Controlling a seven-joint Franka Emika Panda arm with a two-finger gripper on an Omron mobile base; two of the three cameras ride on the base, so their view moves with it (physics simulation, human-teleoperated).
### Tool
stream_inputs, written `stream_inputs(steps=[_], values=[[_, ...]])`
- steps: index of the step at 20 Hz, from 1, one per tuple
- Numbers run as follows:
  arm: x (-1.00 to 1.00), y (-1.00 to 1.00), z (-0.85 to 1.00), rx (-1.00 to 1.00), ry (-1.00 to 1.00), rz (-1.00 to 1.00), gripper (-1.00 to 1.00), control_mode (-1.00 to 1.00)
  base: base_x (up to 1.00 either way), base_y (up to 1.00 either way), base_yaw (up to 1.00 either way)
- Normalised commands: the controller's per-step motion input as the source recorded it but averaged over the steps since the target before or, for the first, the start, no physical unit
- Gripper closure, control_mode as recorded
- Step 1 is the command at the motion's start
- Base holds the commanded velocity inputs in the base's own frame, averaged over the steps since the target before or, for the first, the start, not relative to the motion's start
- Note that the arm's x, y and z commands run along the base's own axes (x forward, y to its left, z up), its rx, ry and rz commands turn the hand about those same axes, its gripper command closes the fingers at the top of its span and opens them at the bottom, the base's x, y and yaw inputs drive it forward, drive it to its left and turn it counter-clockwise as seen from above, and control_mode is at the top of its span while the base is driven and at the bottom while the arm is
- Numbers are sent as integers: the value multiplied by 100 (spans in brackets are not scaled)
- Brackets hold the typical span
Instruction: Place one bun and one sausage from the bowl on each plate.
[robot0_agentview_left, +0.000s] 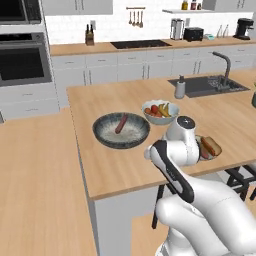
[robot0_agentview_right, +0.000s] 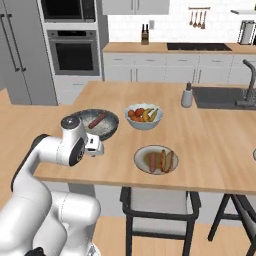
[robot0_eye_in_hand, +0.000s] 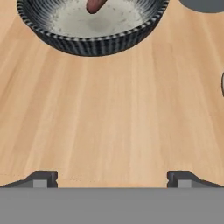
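So far one plate (robot0_agentview_right: 141, 154) on the tabletop (robot0_agentview_right: 210, 145) carries a bun (robot0_agentview_right: 169, 160) and a sausage (robot0_agentview_right: 152, 162), so that half looks done. I cannot make out a second plate for certain. One sausage (robot0_agentview_left: 121, 123) lies in the bowl (robot0_agentview_left: 102, 136); I see no bun there. My jaws (robot0_eye_in_hand: 111, 179) are spread wide and hold nothing, hovering over bare wood just short of the bowl's near rim, with the sausage beyond them.

I count one dark bowl (robot0_agentview_left: 121, 130) with one sausage (robot0_agentview_left: 121, 123) inside, one fruit bowl (robot0_agentview_left: 160, 112), and one plate (robot0_agentview_right: 156, 159) carrying one bun and one sausage.
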Motion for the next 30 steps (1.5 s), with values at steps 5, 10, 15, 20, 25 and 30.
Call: stream_inputs(steps=[5,10,15,20,25,30], values=[[0,0,0,0,0,0,-100,100,36,55,20],[0,0,0,0,0,0,-100,100,15,97,23],[0,0,0,0,0,0,-100,100,43,38,7],[0,0,0,0,0,0,-100,100,34,-13,0],[0,0,0,0,0,0,-100,100,14,-25,-6],[0,0,0,0,0,0,-100,100,67,-1,-7]])
